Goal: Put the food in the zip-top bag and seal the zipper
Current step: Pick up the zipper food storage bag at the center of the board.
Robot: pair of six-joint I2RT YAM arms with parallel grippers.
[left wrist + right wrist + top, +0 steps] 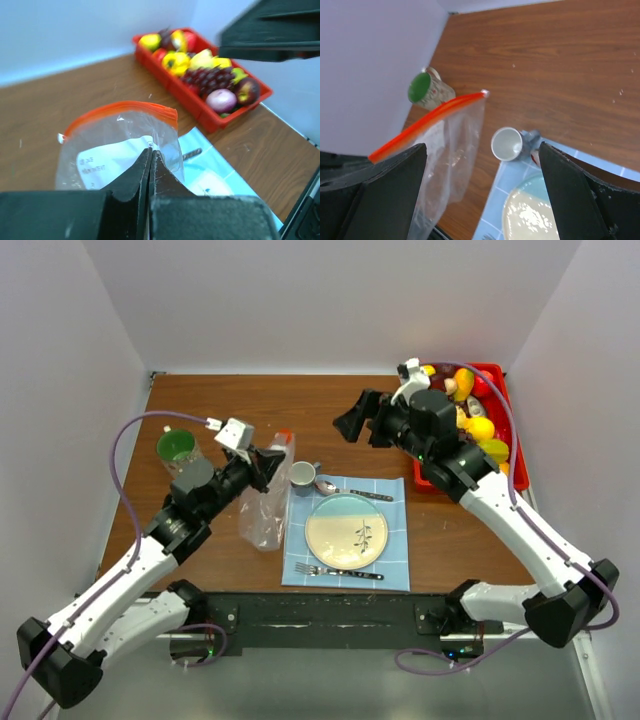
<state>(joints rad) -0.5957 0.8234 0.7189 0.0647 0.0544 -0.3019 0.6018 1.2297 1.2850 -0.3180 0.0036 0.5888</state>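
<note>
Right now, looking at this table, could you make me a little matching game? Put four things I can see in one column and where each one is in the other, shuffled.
Things
1. zip-top bag
2. food
3. plate
4. green mug

Places
A. on the blue placemat
B. piled in the red tray
C. pinched by the left gripper
D. on the bare table, left of the bag

Pairs: 1-C, 2-B, 3-A, 4-D
</note>
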